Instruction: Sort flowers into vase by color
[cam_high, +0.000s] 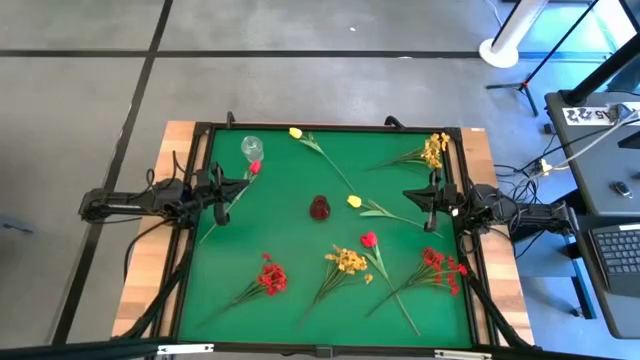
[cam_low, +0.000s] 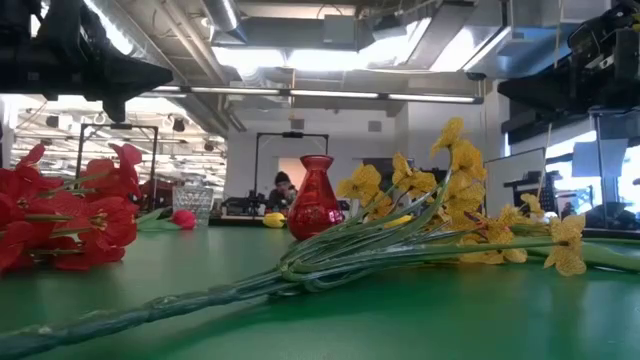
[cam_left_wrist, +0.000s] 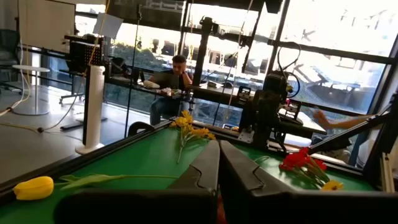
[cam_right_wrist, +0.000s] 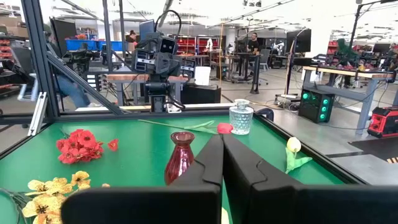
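A red vase (cam_high: 319, 208) stands mid-mat; it also shows in the right wrist view (cam_right_wrist: 180, 155). A clear glass vase (cam_high: 251, 148) stands at the far left. Flowers lie flat on the green mat (cam_high: 300, 300): a yellow tulip (cam_high: 296, 132), a red tulip (cam_high: 256, 167), a yellow spray (cam_high: 432, 150), a second yellow tulip (cam_high: 354, 201), a second red tulip (cam_high: 368, 239), a yellow spray (cam_high: 350, 260) and two red sprays (cam_high: 272, 277) (cam_high: 440, 268). My left gripper (cam_high: 222, 192) is shut and empty above the first red tulip's stem. My right gripper (cam_high: 424, 196) is shut and empty at the right side.
A black frame (cam_high: 330, 128) borders the mat on the wooden table (cam_high: 145, 290). Cables run along both sides. A desk with a laptop (cam_high: 610, 250) stands to the right of the table. People sit at desks in the room beyond (cam_left_wrist: 177, 74).
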